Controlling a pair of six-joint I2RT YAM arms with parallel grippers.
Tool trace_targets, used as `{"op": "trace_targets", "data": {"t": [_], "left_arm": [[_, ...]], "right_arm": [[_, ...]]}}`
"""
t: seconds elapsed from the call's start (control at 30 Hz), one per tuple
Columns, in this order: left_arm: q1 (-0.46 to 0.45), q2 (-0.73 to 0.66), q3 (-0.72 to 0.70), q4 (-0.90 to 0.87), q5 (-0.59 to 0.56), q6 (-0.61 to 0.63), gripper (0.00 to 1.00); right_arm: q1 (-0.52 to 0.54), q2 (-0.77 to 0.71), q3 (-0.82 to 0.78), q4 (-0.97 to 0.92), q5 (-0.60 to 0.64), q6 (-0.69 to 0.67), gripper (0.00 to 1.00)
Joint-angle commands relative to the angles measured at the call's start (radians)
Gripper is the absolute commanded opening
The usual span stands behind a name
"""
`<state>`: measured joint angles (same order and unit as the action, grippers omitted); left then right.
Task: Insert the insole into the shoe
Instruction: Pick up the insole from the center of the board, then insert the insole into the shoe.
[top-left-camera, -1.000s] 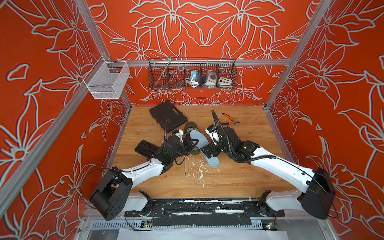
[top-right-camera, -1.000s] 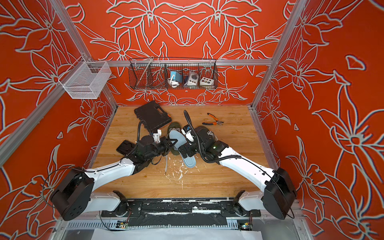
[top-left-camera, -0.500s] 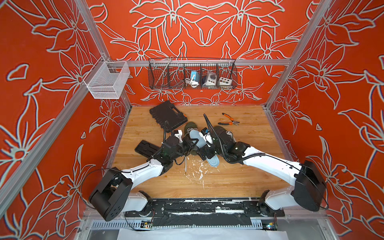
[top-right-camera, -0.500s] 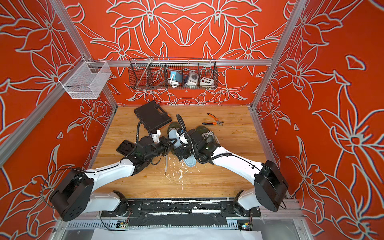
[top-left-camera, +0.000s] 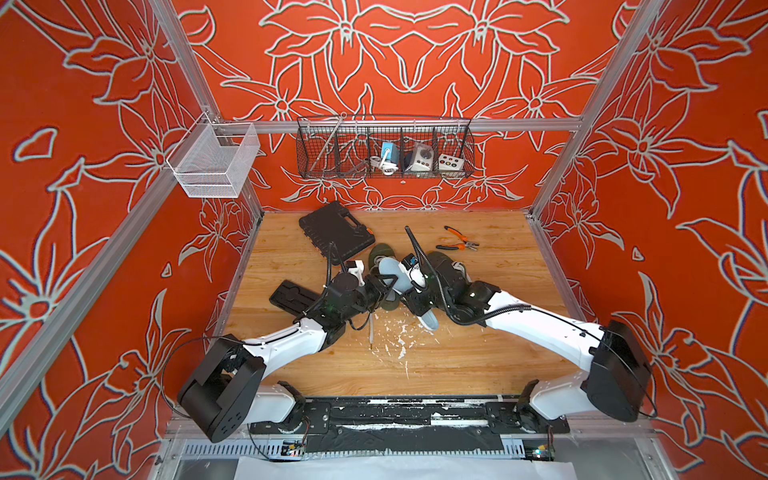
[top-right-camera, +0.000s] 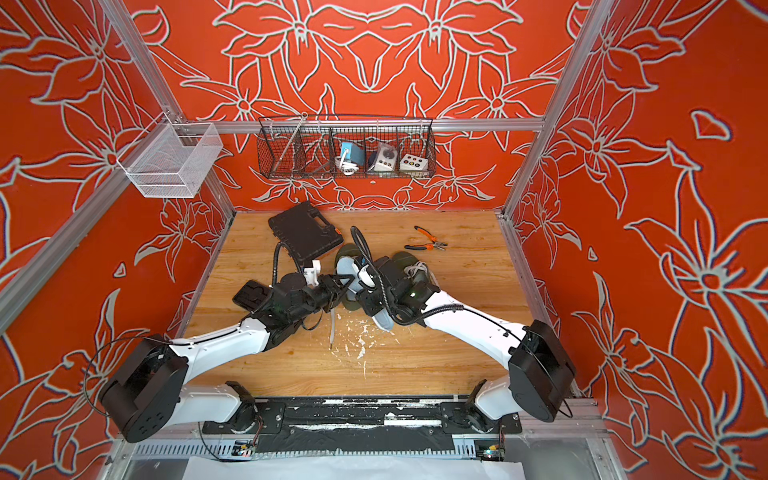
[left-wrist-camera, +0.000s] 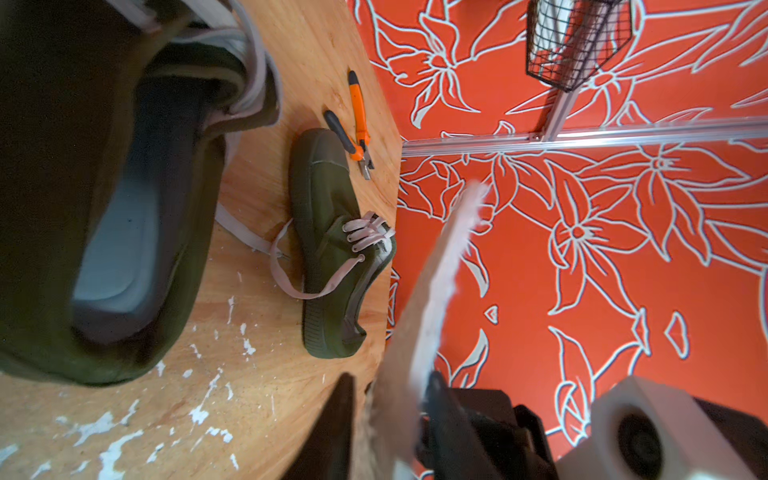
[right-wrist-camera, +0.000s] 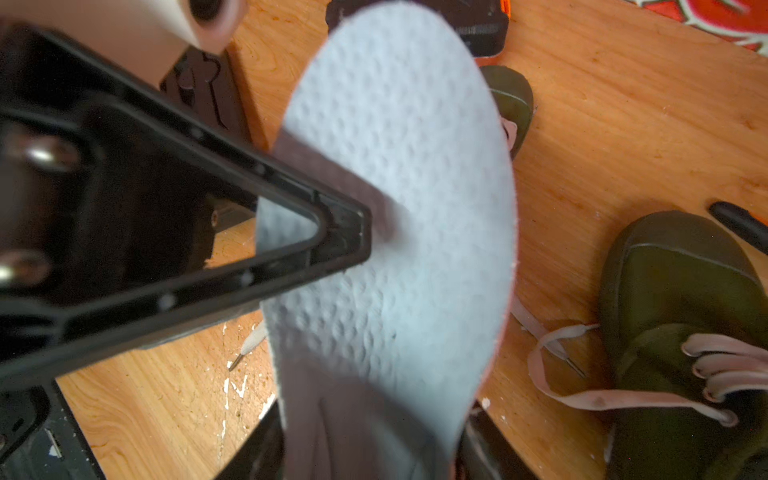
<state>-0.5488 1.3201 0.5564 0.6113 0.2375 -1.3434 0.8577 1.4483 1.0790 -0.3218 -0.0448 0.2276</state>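
Note:
The pale blue insole (top-left-camera: 430, 322) (right-wrist-camera: 395, 208) hangs over the table's middle, between both grippers. My right gripper (top-left-camera: 415, 301) (right-wrist-camera: 374, 440) is shut across its narrow end, which bends between the fingers. My left gripper (top-left-camera: 383, 286) (left-wrist-camera: 390, 419) stands open around the insole (left-wrist-camera: 436, 291); one finger (right-wrist-camera: 332, 232) lies against it and a gap shows at the other. A dark green shoe (top-left-camera: 378, 251) (left-wrist-camera: 41, 208) lies just beneath, grey-blue inside. Another green shoe (top-left-camera: 455, 266) (left-wrist-camera: 328, 249) with pale laces lies partly under the right arm.
A black tool case (top-left-camera: 336, 228) lies at the back left, and orange pliers (top-left-camera: 457, 243) at the back right. A black tray (top-left-camera: 293, 297) sits by the left arm. A loose lace tip (right-wrist-camera: 249, 345) trails on the wood. A wire basket (top-left-camera: 384, 147) hangs on the back wall.
The right arm swung left to the insole and its jaws narrowed onto it. The left jaws, shut on the insole before, have come apart.

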Motion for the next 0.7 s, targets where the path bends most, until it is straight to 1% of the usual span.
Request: {"op": "trace_targets", "data": {"t": [0.0,0.07,0.13,0.2,0.3,0.4,0.5,0.57,0.67], "left_arm": [[0.003,-0.013,0.003,-0.002,-0.001,0.023,0.49],[0.004,-0.019,0.019,-0.035,-0.009,0.05,0.57],[0.003,-0.029,0.034,-0.072,-0.023,0.081,0.6],[0.004,-0.042,0.053,-0.122,-0.044,0.119,0.62],[0.004,-0.055,0.075,-0.179,-0.071,0.181,0.63],[0.004,-0.037,0.124,-0.252,-0.08,0.28,0.63],[-0.006,0.018,0.222,-0.342,-0.078,0.443,0.61],[-0.031,0.08,0.313,-0.435,-0.088,0.603,0.59],[-0.089,0.179,0.453,-0.538,-0.127,0.818,0.57]], "right_arm": [[0.001,0.041,0.087,-0.159,0.052,0.008,0.47],[-0.003,0.055,0.118,-0.237,0.066,0.007,0.42],[-0.011,0.055,0.129,-0.299,0.082,0.014,0.39],[-0.033,0.047,0.133,-0.359,0.081,0.02,0.38],[-0.076,0.029,0.135,-0.452,0.077,0.024,0.34],[-0.131,0.005,0.131,-0.538,0.08,0.017,0.32],[-0.198,-0.018,0.131,-0.623,0.104,0.011,0.26],[-0.252,-0.042,0.124,-0.667,0.109,0.006,0.22],[-0.325,-0.081,0.114,-0.713,0.132,0.006,0.22]]}}
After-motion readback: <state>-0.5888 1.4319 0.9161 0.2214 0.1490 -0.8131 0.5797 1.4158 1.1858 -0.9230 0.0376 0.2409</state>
